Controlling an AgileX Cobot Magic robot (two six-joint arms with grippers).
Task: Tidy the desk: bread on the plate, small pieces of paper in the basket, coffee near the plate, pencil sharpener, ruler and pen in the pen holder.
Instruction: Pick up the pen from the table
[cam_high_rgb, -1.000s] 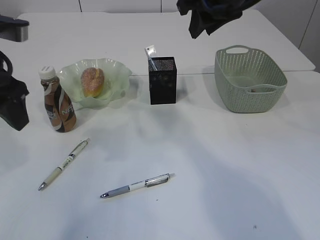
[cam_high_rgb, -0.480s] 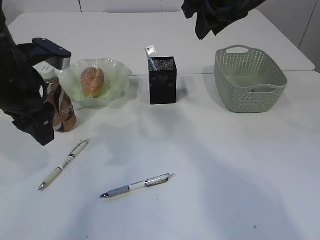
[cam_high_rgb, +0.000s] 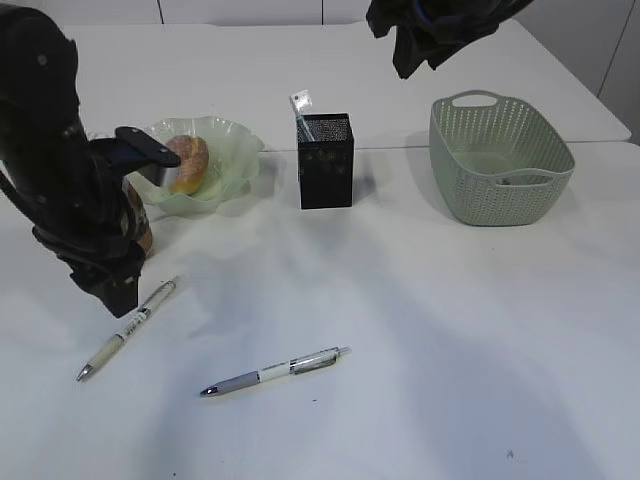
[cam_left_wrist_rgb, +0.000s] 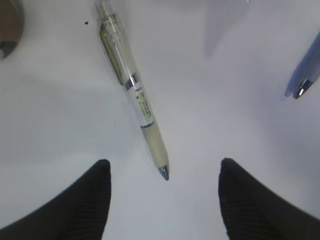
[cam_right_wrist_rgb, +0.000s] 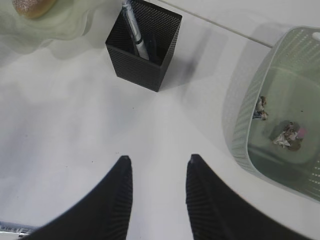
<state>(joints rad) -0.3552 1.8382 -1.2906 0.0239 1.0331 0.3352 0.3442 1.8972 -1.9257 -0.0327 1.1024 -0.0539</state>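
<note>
Most of it looks sorted: bread (cam_high_rgb: 186, 164) on the plate (cam_high_rgb: 235, 140), paper scraps (cam_right_wrist_rgb: 286, 135) in the basket (cam_high_rgb: 500, 200), one item in the pen holder (cam_high_rgb: 326, 160). Two pens remain on the worktop (cam_high_rgb: 450, 350). My left pincer (cam_left_wrist_rgb: 162, 200) hangs wide and empty over the cream pen (cam_left_wrist_rgb: 134, 90), lying 11-to-5, tip at 5. The right pincer (cam_right_wrist_rgb: 157, 200) is half open, empty.

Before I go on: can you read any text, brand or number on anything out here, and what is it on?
Nothing reads clearly.
Cream pen: small dark print on a label band, too blurred to read.
Coffee bottle: mostly hidden behind the left arm, no label readable.
Grey-and-white pen, pen holder, basket: no visible text.
</note>
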